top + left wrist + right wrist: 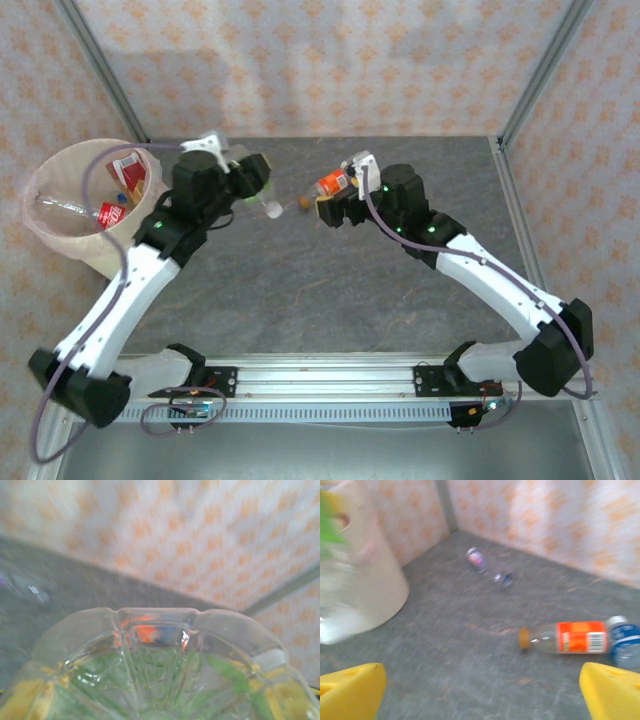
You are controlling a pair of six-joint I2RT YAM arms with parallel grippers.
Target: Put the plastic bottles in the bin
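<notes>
Clear green-labelled plastic bottle (160,680): probably light, slick and squashy, so grab mid-body. My left gripper (250,188) clutches it mid-air, round beige bin (95,258) at 9 o'clock; right gripper (480,692) is released.

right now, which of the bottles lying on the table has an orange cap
The orange-labelled bottle on its side, cap pointing left in the right wrist view. The farther bottle has a purplish label.

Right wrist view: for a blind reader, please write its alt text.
An orange-labelled bottle lies on its side on the grey table, a blue-labelled bottle beside it. The right gripper stands wide open and empty; the beige bin is at left.
</notes>
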